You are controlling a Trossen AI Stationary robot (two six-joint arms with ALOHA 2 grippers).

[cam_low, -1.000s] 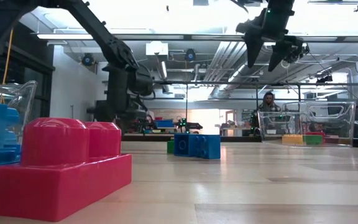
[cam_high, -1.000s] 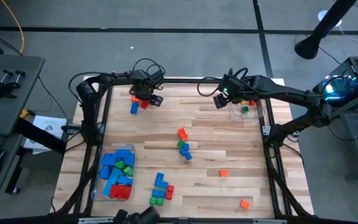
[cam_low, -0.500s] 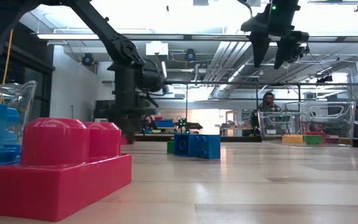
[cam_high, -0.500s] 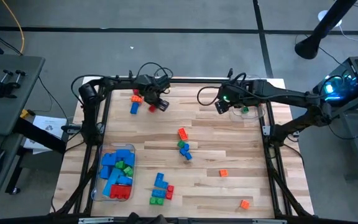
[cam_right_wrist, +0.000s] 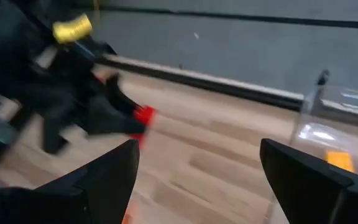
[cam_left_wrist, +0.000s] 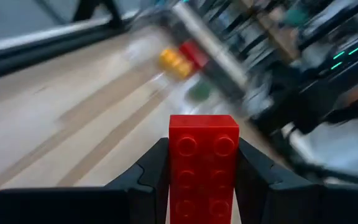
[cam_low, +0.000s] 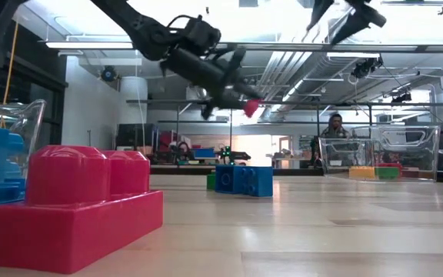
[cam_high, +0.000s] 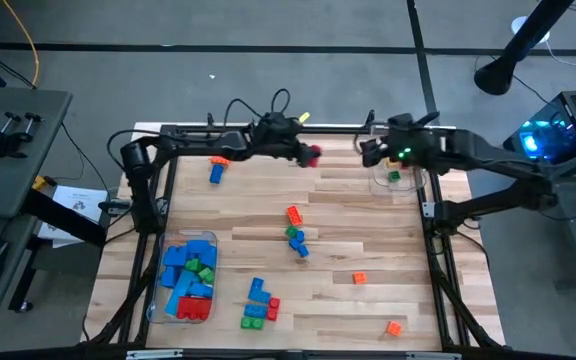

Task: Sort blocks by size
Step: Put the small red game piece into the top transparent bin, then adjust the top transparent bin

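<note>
My left gripper (cam_high: 306, 153) is above the table's far edge, near the middle, shut on a red block (cam_left_wrist: 204, 158) that also shows in the low view (cam_low: 250, 106). My right gripper (cam_high: 365, 150) hangs open and empty a little to its right, beside the clear tub (cam_high: 400, 177) at the far right that holds a few small blocks. Loose blocks lie flat on the wood: blue and orange at the far left (cam_high: 216, 170), a mixed group in the middle (cam_high: 295, 235), another near the front (cam_high: 260, 303). My left gripper pinches the red block by its two long sides (cam_left_wrist: 174, 177) between its two fingers. The block lies along the fingers, studs up, its free end (cam_left_wrist: 204, 124) past the fingertips. The fingers point toward the table's right, slanting slightly down. The block is lifted clear.
A clear tub (cam_high: 163, 285) at the front left is full of larger blue, red and green blocks. Two small orange blocks (cam_high: 359, 278) (cam_high: 394, 327) lie at the right front. Bare wood runs between the middle group and the right edge.
My left gripper has lifted the red block off the table at the far left and carried it along the far edge toward the right, tipping from pointing down to nearly level. My right gripper has risen and drawn back a little toward the right.
</note>
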